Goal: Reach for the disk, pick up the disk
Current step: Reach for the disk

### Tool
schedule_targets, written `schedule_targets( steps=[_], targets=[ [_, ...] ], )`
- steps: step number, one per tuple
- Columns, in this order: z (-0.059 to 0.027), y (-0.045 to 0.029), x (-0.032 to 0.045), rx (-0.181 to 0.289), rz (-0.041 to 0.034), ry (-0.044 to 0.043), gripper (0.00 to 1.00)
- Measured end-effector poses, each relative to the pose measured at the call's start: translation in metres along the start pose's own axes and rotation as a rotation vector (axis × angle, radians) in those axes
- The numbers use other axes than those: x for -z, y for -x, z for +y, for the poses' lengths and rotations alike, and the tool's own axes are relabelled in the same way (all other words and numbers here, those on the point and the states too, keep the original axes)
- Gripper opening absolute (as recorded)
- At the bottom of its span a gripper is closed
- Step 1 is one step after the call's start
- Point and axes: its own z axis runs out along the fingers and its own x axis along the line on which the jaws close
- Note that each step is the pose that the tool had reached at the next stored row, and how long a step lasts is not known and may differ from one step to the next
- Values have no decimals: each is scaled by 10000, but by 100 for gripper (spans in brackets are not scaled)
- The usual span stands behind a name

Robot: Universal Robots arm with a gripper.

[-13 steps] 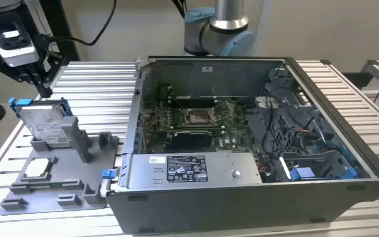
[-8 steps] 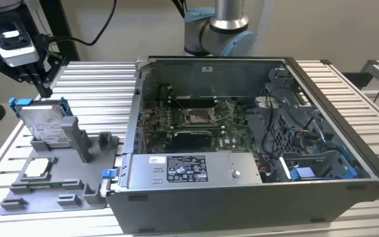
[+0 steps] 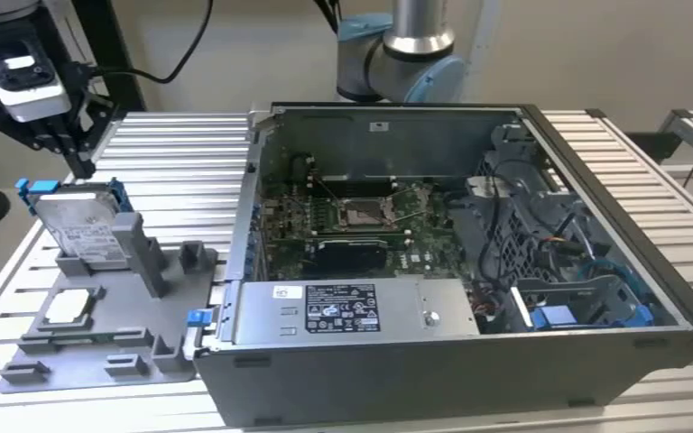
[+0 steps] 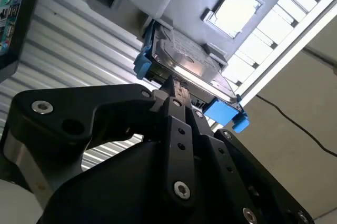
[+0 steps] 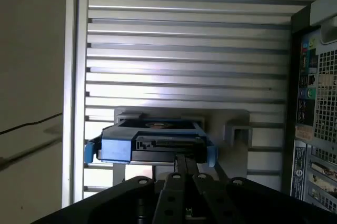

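The disk is a silver drive with a white label in a bright blue bracket. It leans upright in a grey fixture at the exterior view's left. My gripper hangs just above the disk's upper blue edge, its fingers drawn together to a point with nothing between them. In the second wrist view the gripper ends right at the edge of the disk. The first wrist view has the gripper just short of the disk's connector end. I cannot tell whether it touches.
An open computer case takes up the middle and the exterior view's right, close beside the fixture. A small square silver chip lies in the fixture in front of the disk. Everything rests on a slatted metal table. The arm's base stands behind the case.
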Motion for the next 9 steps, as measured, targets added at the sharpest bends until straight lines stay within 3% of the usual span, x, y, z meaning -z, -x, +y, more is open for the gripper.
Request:
schedule_targets(
  steps=[9],
  targets=[
    [8, -119, -2, 0, -3, 2, 0]
  ],
)
